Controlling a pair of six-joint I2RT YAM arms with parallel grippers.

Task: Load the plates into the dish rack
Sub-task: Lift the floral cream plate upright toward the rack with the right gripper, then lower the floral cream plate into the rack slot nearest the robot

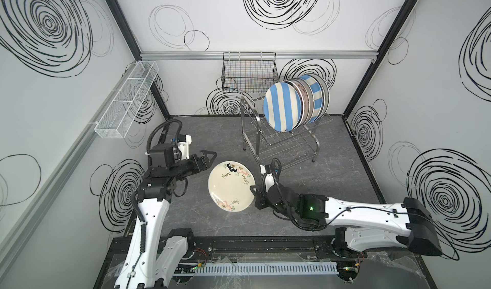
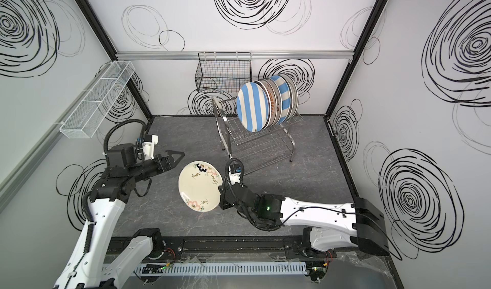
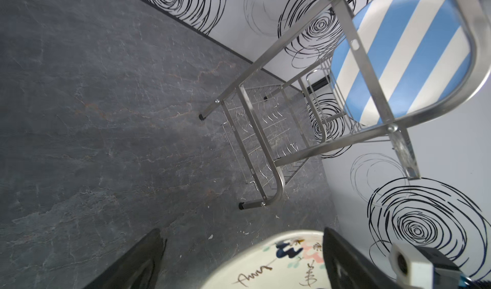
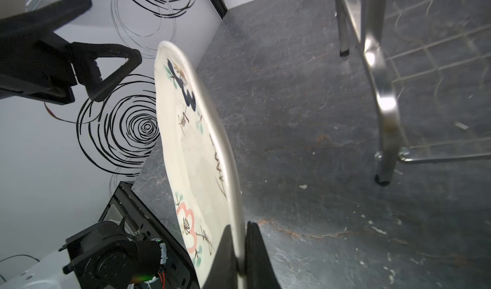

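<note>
A cream plate (image 1: 230,186) (image 2: 198,187) painted with flowers and characters hangs tilted above the grey table, left of the dish rack. My right gripper (image 1: 254,193) (image 2: 221,193) (image 4: 240,237) is shut on its right rim. My left gripper (image 1: 210,156) (image 2: 176,156) (image 3: 241,231) stands open just off the plate's far left edge, touching nothing; the plate (image 3: 265,263) shows below its fingers. The steel dish rack (image 1: 279,141) (image 2: 255,144) (image 3: 265,146) (image 4: 382,88) holds several upright plates on its upper tier, with a blue-cream striped plate (image 1: 283,106) (image 2: 252,106) (image 3: 398,56) foremost.
A black wire basket (image 1: 248,73) hangs on the back wall behind the rack. A long white mesh tray (image 1: 127,101) is fixed to the left wall. Patterned walls close in three sides, and the arms' black rail (image 1: 252,247) runs along the front edge.
</note>
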